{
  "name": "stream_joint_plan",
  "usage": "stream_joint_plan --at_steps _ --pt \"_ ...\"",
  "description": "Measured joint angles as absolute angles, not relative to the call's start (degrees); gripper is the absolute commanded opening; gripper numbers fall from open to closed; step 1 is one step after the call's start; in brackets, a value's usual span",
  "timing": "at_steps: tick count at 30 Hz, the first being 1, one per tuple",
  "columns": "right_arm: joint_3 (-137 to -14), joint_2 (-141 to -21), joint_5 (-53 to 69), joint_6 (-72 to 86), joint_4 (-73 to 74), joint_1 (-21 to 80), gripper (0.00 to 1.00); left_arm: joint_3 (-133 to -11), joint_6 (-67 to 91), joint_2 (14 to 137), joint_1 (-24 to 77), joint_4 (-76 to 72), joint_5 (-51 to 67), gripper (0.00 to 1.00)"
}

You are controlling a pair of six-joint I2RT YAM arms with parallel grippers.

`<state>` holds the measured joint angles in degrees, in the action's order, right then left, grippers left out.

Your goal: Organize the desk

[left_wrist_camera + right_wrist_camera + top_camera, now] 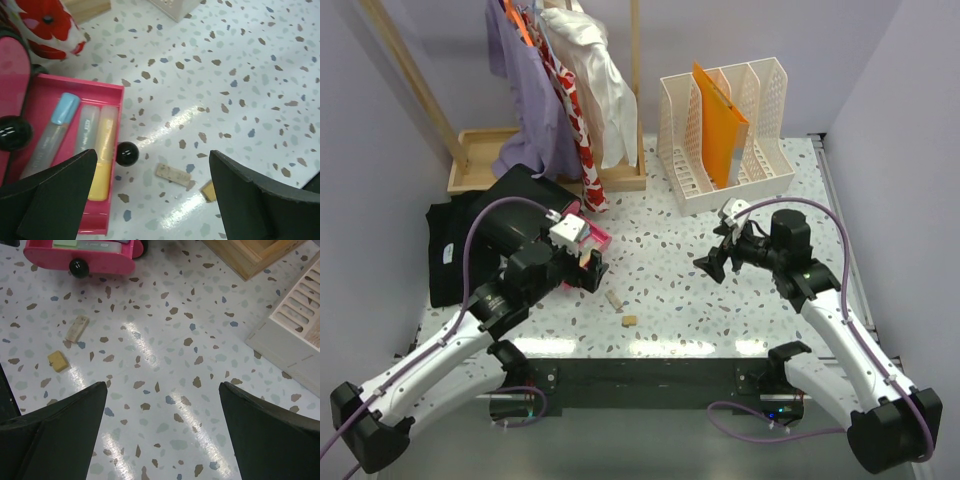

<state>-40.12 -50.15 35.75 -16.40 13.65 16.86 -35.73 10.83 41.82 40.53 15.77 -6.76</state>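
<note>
Though both hang wide open and empty, my left claw [153, 155] hovers by the pink tray [80, 84], my right claw [163, 385] over bare bench [660, 250], which spreads beneath both.

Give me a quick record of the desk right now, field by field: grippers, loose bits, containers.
left gripper: open, holding nothing, beside the pink drawer
right gripper: open, holding nothing
loose pieces: beige block and yellow block, lying apart on the desk
pink drawer: holds three highlighters
file rack: orange folder standing in it
</note>
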Motion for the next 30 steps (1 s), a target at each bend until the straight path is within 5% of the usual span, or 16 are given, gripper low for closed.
stream_joint_plan --at_steps 8,22,30 --pt "-39.8 -50.1 35.7 -17.3 13.6 16.9 0.99 -36.1 17.5 46.7 43.1 16.1 0.0 1.0" --pt "-39.8 -50.1 35.7 -18.1 13.6 16.9 0.99 -42.0 21.7 62.5 62.9 18.0 -10.2 1.0" --pt "-39.8 -50.1 35.7 -18.3 13.6 16.8 0.99 -46.2 23.6 70.1 65.4 19.9 -17.3 0.78"
